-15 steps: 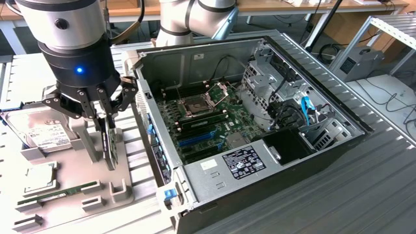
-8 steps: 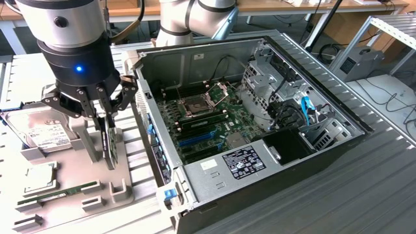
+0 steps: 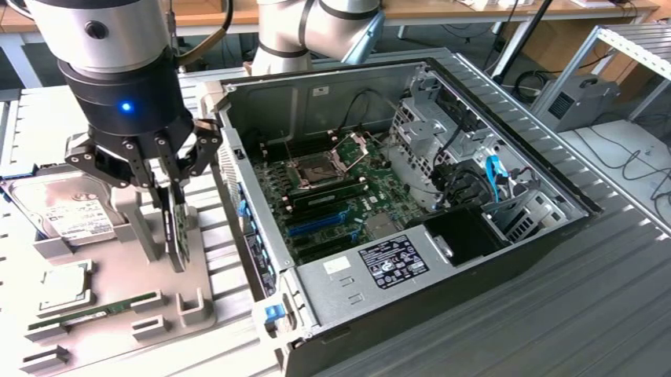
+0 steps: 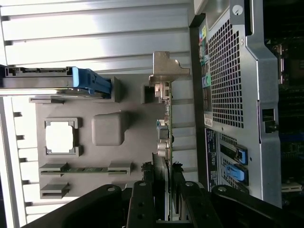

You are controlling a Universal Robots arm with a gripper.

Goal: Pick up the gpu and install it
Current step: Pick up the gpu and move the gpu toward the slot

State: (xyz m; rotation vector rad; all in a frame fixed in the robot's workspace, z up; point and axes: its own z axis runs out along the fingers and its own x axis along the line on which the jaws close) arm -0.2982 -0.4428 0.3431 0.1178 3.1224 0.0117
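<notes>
Plainly, the gpu (image 3: pixel 176 232) stands upright on edge along the tray's (image 3: pixel 126 216) edge nearest the case (image 3: pixel 275 98). Its silver bracket (image 4: pixel 167 71) sits beside a slot post at one end. Standing it this way leaves both faces free for a pinch from above, and that is how the gripper (image 3: pixel 166 184) has it. The fingers (image 4: pixel 142 202) straddle the card's upper edge, one on each face, clenched on it. Whether the card's lower edge sits in the tray's slot or has cleared it I cannot tell. Held upright, the card probably keeps its connector edge pointing down, as the blue slots (image 3: pixel 314 225) on the motherboard (image 3: pixel 351 192) in the open case would want. On the tray's side away from the case lie the hard drive (image 3: pixel 65 210), CPU (image 3: pixel 65 284) and RAM stick (image 3: pixel 94 312), each in its own nest, well apart from the grip.
</notes>
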